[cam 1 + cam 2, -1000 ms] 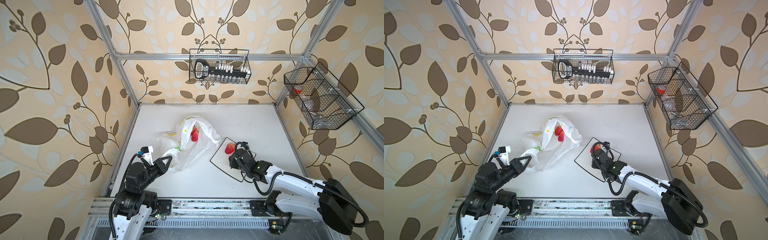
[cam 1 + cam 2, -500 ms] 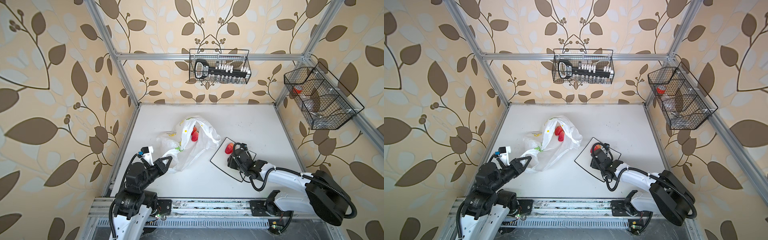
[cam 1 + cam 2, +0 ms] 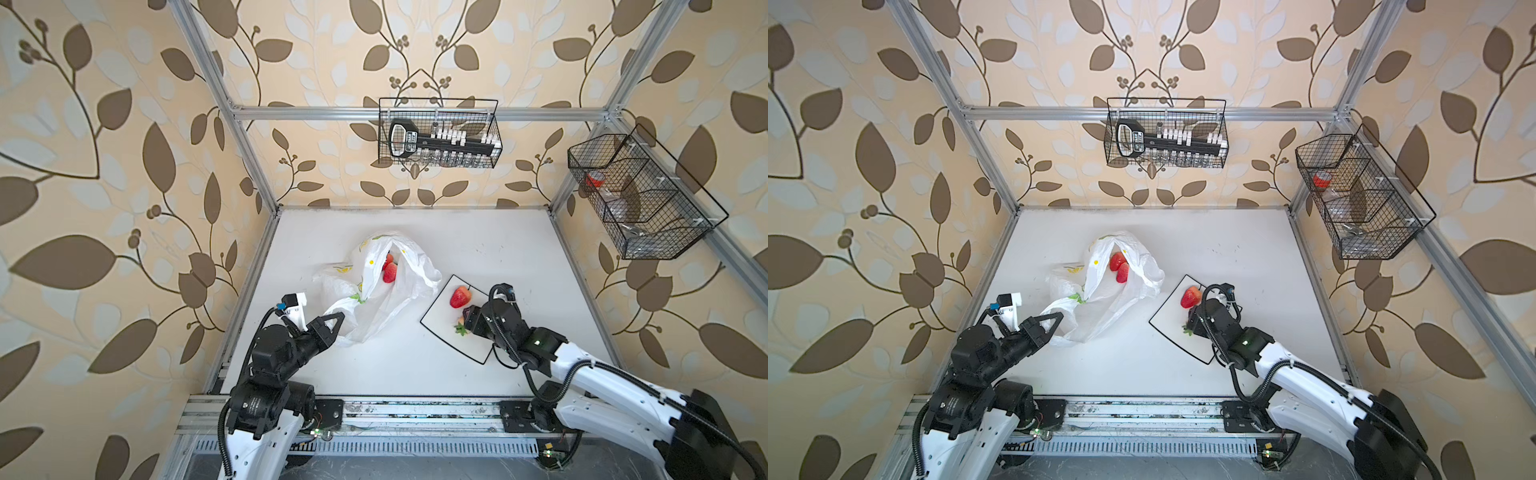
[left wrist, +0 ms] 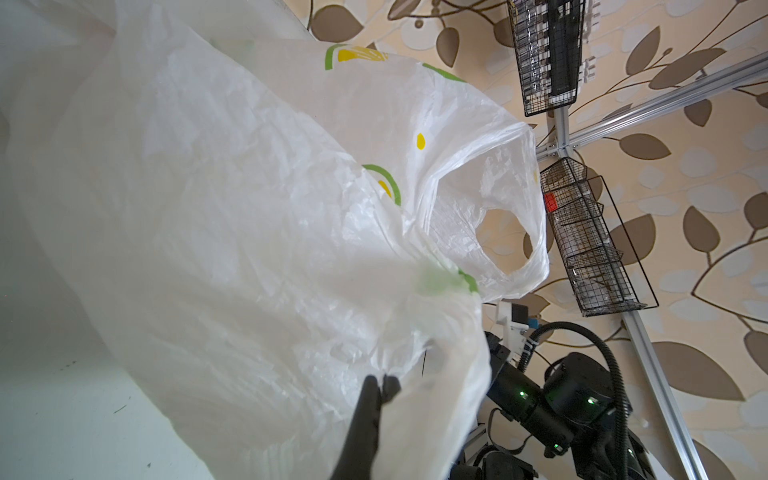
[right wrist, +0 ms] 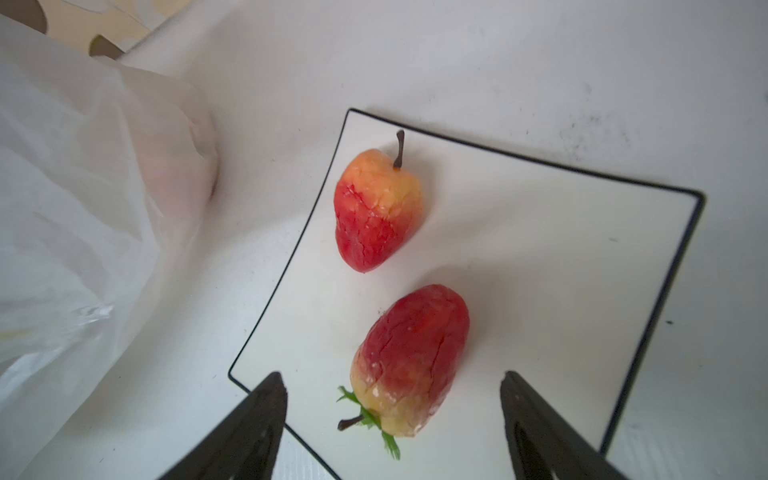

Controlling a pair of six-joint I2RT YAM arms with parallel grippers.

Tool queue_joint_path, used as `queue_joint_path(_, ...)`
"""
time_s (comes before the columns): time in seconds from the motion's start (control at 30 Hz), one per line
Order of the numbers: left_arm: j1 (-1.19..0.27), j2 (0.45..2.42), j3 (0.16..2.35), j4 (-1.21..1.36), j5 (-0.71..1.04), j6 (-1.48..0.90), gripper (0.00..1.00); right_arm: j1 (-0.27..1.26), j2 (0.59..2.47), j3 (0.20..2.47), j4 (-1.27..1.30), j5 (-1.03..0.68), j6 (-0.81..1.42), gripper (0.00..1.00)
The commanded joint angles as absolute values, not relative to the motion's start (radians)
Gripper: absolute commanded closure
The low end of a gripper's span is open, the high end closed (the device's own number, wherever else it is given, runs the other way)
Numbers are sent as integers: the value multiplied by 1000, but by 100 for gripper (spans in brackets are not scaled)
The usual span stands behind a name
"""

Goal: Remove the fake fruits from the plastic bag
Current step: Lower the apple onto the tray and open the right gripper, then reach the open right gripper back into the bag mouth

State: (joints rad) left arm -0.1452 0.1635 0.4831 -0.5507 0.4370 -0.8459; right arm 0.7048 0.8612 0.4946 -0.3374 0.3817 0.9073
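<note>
The white plastic bag (image 3: 374,299) (image 3: 1100,303) with lemon prints lies crumpled left of centre, its mouth facing the front. Two red fake fruits (image 3: 389,270) (image 3: 1119,267) show inside that mouth. My left gripper (image 3: 338,319) (image 4: 384,380) is shut on a fold of the plastic bag (image 4: 249,208) at its near end. On the square black-rimmed plate (image 3: 440,320) (image 5: 540,270) lie two red-and-yellow fruits, one with a bare stem (image 5: 376,212) (image 3: 460,297) and one with green leaves (image 5: 411,357). My right gripper (image 5: 392,382) (image 3: 468,322) stands open just above the leafy fruit, touching nothing.
A wire basket (image 3: 438,133) with small bottles hangs on the back wall. Another wire basket (image 3: 640,195) hangs on the right wall. An aluminium rail (image 3: 395,411) runs along the table's front edge. The bag's loose side (image 5: 83,208) lies close beside the plate.
My right gripper's jaws have spread apart and let go of the leafy red fruit, which now lies on the plate. The left gripper and the bag have not moved.
</note>
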Motion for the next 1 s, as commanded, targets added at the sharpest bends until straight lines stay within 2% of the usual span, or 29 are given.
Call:
queue_joint_path(0.0, -153, 160, 506, -524, 434, -849, 100, 709, 749, 556, -389, 433, 791, 21)
queue_joint_path(0.13, -153, 161, 505, -517, 435, -848, 100, 708, 668, 580, -282, 317, 623, 28)
queue_joint_path(0.23, -153, 161, 503, -516, 436, -848, 100, 710, 644, 571, -128, 135, 505, 32)
queue_joint_path(0.33, -153, 163, 507, -517, 439, -848, 100, 714, 679, 596, -8, -62, 432, 37)
queue_joint_path(0.43, -153, 163, 507, -519, 440, -848, 100, 782, 759, 660, 41, -166, 369, 42)
queue_joint_path(0.53, -153, 162, 508, -521, 440, -849, 100, 931, 844, 722, 57, -147, 265, 43)
queue_joint_path(0.67, -153, 157, 509, -531, 442, -848, 100, 1092, 949, 775, 51, -24, 139, 44)
queue_joint_path(0.77, -153, 151, 506, -531, 443, -848, 100, 1118, 1048, 814, 76, 0, 132, 47)
queue_joint_path(0.97, -153, 146, 518, -536, 443, -848, 100, 1120, 1294, 870, 187, 68, 266, 57)
